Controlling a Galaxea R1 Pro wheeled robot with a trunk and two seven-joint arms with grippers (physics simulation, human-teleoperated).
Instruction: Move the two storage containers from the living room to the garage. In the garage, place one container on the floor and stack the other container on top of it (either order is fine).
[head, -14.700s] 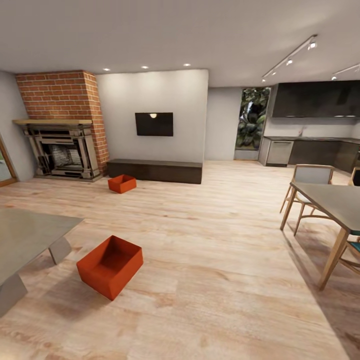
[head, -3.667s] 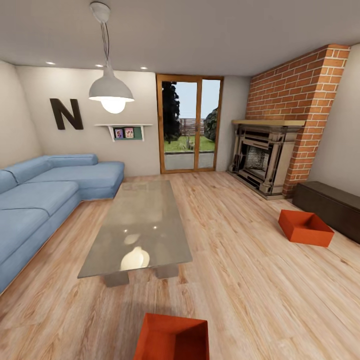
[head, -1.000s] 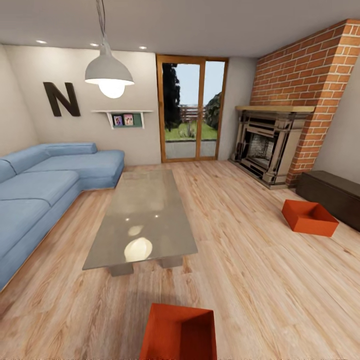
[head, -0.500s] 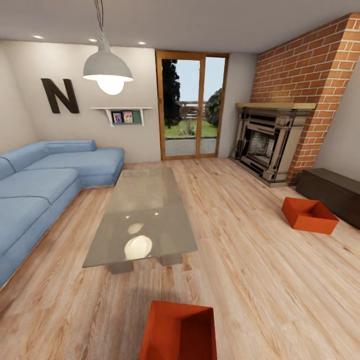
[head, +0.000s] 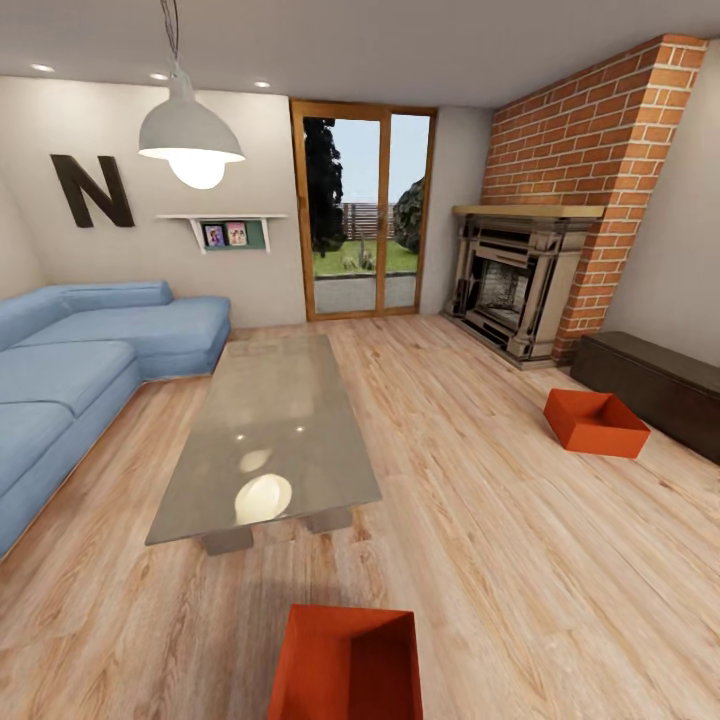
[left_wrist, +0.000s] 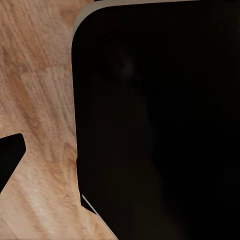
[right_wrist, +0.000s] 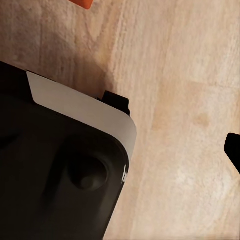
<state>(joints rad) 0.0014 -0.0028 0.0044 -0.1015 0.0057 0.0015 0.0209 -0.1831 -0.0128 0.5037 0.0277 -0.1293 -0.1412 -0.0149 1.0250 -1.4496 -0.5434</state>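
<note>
The head view looks across the living room. The near bin (head: 348, 664) sits on the plank floor (head: 500, 540) at the lower edge of the view, just short of the near end of the glass table (head: 270, 430), open side up, with nothing inside. The far bin (head: 595, 422) lies well apart from it, on the floor beside the dark bench (head: 655, 385) that runs along the right wall, close to the bench but whether touching it cannot be told. Both bins rest flat.

A blue sofa (head: 70, 370) lines the left wall under a large letter N (head: 92, 190), with a small shelf (head: 222, 232) beside it. A white lamp (head: 190, 135) hangs over the table. A glazed door (head: 360, 225) stands in the back wall, and a brick fireplace (head: 525, 280) fills the right corner.

In the left wrist view a large black body (left_wrist: 160, 120) of the robot covers most of the planks. In the right wrist view a black part with a pale edge (right_wrist: 65, 170) lies over the floor, and a sliver of orange (right_wrist: 82, 3) shows at one edge. Whether the fingers of either arm are released or clenched cannot be told.
</note>
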